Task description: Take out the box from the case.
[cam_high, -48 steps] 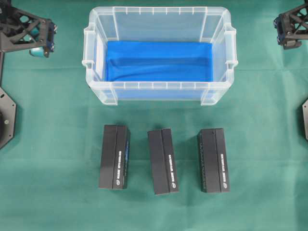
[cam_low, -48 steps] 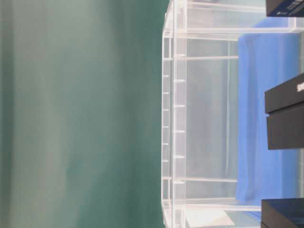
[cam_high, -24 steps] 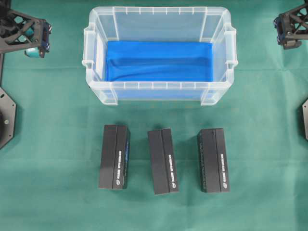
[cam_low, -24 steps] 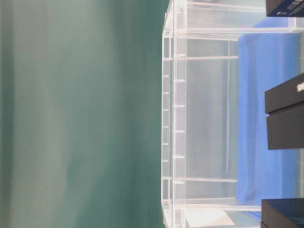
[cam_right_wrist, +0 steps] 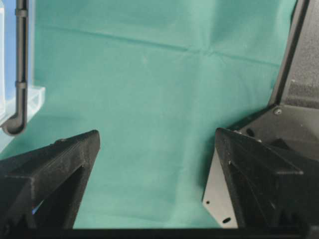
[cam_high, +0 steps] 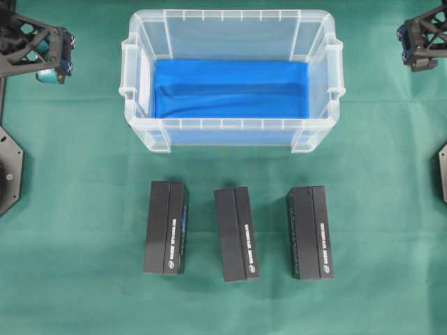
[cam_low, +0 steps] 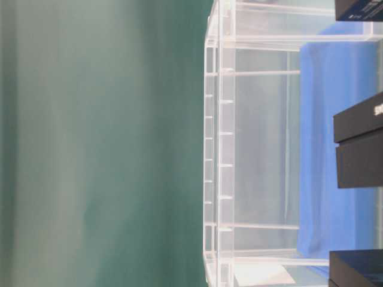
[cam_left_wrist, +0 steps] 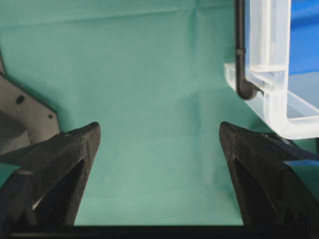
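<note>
The case [cam_high: 230,124] is a clear plastic bin at the back middle of the table, and only a blue cloth [cam_high: 230,89] shows inside it. Three black boxes lie side by side on the green cloth in front of it: left [cam_high: 166,227], middle [cam_high: 236,233] and right [cam_high: 309,232]. My left gripper [cam_high: 54,61] hangs at the far left back, well clear of the case. In its wrist view the left gripper [cam_left_wrist: 158,128] is open over bare cloth, with the case's corner [cam_left_wrist: 279,114] to its right. My right gripper [cam_right_wrist: 156,133] is also open and holds nothing.
Dark arm base plates sit at the left edge [cam_high: 8,171] and the right edge [cam_high: 443,171] of the table. The right arm [cam_high: 419,42] stays at the far right back corner. In the table-level view the case wall [cam_low: 218,149] stands behind the boxes [cam_low: 359,143].
The left gripper drew back a little to the left and away from the case, then stopped. The right arm, the case and the boxes have not moved.
</note>
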Controlling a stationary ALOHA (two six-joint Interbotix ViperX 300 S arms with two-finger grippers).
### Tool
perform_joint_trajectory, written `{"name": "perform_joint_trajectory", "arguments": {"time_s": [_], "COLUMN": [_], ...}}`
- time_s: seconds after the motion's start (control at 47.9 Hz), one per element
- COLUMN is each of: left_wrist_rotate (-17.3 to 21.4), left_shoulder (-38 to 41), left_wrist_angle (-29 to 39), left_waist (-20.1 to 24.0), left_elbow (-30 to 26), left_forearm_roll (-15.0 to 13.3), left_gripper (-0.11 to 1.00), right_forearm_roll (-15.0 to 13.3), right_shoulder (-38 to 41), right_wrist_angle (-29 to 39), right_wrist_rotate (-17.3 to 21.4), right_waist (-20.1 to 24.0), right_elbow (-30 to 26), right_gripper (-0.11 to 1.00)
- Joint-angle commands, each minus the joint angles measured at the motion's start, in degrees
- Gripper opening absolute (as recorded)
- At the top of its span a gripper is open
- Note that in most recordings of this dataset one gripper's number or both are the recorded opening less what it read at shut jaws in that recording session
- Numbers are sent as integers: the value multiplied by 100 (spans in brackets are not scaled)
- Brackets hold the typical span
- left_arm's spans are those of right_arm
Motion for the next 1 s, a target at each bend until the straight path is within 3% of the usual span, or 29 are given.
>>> {"name": "perform_joint_trajectory", "arguments": {"time_s": [0.0,0.731,0.982], "left_wrist_rotate": [0,0,-62], "left_shoulder": [-53,-79,-413], "left_wrist_angle": [-18,-18,44], "left_waist": [0,9,18], "left_elbow": [-79,-70,167], "left_forearm_roll": [26,26,26], "left_gripper": [96,96,96], "right_forearm_roll": [0,-88,-97], "right_shoulder": [-18,-53,-185], "right_wrist_angle": [-26,-26,0], "right_wrist_rotate": [0,-9,9], "right_waist": [-18,-18,-18], "right_elbow": [-123,-97,-26], "right_gripper": [93,93,93]}}
